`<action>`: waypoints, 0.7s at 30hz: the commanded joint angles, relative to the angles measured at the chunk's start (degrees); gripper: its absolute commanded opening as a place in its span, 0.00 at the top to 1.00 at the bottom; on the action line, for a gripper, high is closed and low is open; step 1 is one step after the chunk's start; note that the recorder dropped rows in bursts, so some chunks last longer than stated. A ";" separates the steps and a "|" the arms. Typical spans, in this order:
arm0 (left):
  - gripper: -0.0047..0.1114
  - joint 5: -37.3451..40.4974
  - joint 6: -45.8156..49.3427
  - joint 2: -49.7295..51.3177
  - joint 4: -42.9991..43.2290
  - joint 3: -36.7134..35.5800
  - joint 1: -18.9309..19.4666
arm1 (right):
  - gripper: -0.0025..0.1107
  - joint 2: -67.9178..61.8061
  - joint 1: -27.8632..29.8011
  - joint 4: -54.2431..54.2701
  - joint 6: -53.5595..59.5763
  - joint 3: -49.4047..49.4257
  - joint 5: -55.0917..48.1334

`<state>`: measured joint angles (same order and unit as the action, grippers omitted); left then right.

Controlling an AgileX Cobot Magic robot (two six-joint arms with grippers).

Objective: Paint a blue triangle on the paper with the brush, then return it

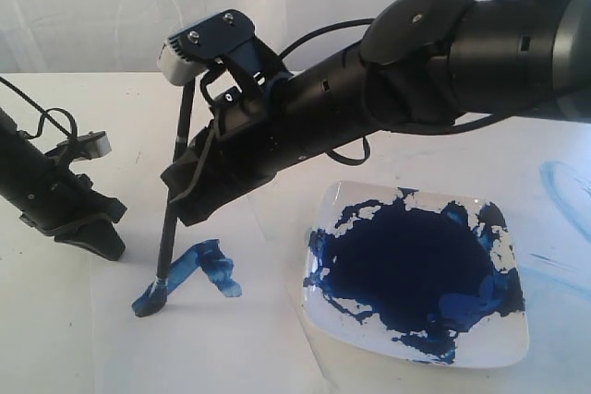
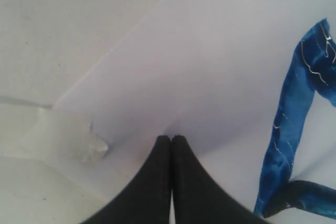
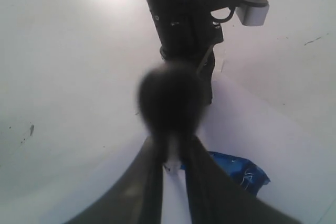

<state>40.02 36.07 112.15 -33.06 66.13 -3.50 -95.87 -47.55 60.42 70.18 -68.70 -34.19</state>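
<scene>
Mid-painting: your right gripper (image 1: 182,198) clamps the long black-handled brush (image 1: 170,228), tip at the seven-o'clock corner of the rough blue triangle (image 1: 199,268) on the white paper sheet (image 1: 217,348); its base looks unpainted, so stroke toward three o'clock.

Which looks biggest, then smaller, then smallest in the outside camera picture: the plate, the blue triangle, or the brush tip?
1. the plate, clearly largest.
2. the blue triangle, only a few strokes.
3. the brush tip, smallest.
They sit about equally near, so this order is safe.
</scene>
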 commanded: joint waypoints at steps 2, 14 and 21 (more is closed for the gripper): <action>0.96 1.00 -0.21 0.59 0.97 -0.40 0.04 | 0.98 -0.06 -0.03 -6.62 -4.93 0.21 -0.14; 0.96 0.89 -0.21 0.59 0.97 -0.40 0.04 | 0.98 3.23 0.22 -19.36 -16.44 0.21 0.07; 0.96 1.01 -0.32 0.59 0.97 -0.40 0.04 | 0.98 5.54 0.22 -29.82 -26.23 0.21 -2.02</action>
<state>40.02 36.07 112.15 -33.06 66.13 -3.50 -91.40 -47.55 34.36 45.97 -68.70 -34.69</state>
